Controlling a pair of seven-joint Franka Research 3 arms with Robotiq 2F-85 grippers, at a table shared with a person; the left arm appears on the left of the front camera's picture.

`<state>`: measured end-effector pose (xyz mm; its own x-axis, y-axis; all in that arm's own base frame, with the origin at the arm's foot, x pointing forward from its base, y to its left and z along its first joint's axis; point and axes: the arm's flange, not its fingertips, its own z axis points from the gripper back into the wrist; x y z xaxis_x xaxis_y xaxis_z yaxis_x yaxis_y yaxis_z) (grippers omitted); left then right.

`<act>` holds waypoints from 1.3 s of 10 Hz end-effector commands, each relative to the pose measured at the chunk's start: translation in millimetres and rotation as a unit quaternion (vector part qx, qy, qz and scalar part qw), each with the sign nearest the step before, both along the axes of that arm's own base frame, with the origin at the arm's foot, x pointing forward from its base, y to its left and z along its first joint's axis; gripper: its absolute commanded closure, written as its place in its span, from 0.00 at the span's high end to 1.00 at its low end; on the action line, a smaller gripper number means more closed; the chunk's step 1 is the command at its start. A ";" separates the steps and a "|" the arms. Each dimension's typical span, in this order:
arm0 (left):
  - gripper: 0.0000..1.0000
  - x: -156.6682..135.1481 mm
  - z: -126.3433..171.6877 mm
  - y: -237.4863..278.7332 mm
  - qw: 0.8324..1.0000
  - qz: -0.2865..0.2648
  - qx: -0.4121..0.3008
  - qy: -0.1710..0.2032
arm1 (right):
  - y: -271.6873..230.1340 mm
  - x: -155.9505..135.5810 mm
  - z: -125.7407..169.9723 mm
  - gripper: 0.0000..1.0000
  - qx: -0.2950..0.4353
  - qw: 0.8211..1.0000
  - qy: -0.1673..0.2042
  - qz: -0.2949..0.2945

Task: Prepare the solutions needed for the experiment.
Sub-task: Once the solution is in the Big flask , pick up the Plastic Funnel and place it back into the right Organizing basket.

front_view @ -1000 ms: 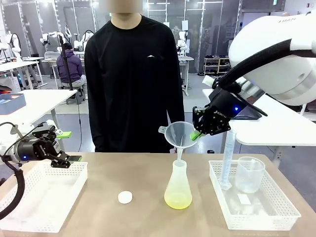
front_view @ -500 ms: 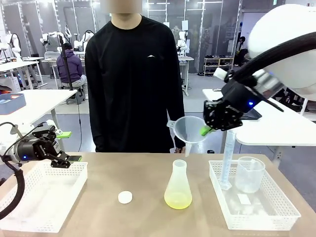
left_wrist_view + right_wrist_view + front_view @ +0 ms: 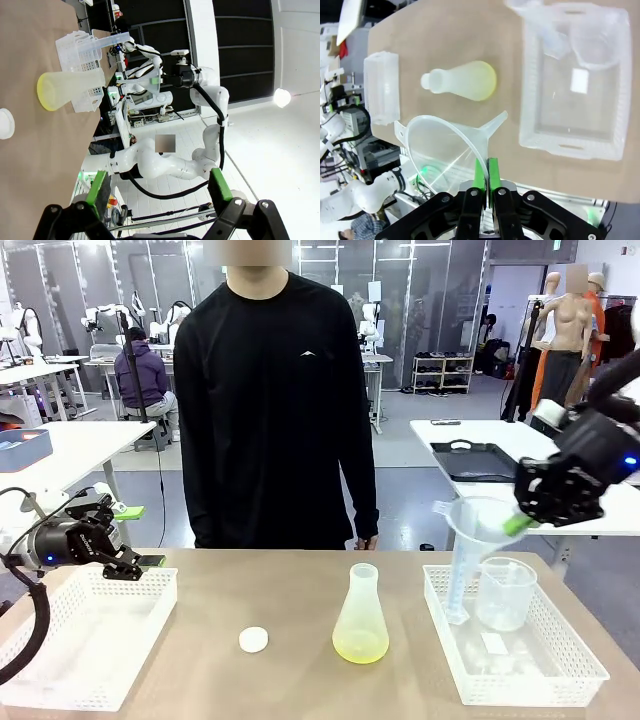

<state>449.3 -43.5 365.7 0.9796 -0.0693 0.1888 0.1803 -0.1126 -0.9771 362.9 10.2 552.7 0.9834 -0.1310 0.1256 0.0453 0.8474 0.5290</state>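
The solution (image 3: 360, 645), a shallow pale yellow-green layer, lies in the bottom of the clear conical flask (image 3: 361, 605), which stands upright near the middle of the table (image 3: 300, 590). A small white cap (image 3: 253, 639) lies to the flask's left. To the flask's right, the right gripper (image 3: 518, 523) has its fingers pinched on the rim of a clear funnel (image 3: 478, 532), held in the air over the right basket (image 3: 560, 685), where a graduated cylinder (image 3: 460, 580) and a beaker (image 3: 505, 592) stand. The left gripper (image 3: 140, 537) hangs with fingers spread wide above the far edge of the left basket (image 3: 60, 680).
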 end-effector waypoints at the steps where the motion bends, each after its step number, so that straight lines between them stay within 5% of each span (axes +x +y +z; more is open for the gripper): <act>1: 1.00 -0.5 0.4 -0.4 1.000 0.000 0.000 -0.001 | -30.8 5.0 -7.5 0.00 0.013 0.999 0.037 -0.030; 5: 1.00 -0.5 0.4 -0.4 1.000 0.000 0.000 -0.001 | -45.0 18.5 -45.9 0.00 -0.047 0.988 0.103 -0.103; 10: 1.00 -0.5 0.4 -0.4 1.000 0.000 0.000 -0.001 | -35.3 56.3 -125.2 0.00 -0.082 0.971 0.130 -0.182; 13: 1.00 -0.5 0.4 -0.4 1.000 0.000 0.000 -0.001 | -27.2 60.6 -147.8 0.00 -0.101 0.966 0.142 -0.192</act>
<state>449.3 -43.5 365.7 0.9796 -0.0694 0.1888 0.1803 -0.1126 -0.9771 424.6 -25.2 407.3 0.8783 -0.4716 -0.0783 0.4712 0.8266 0.3078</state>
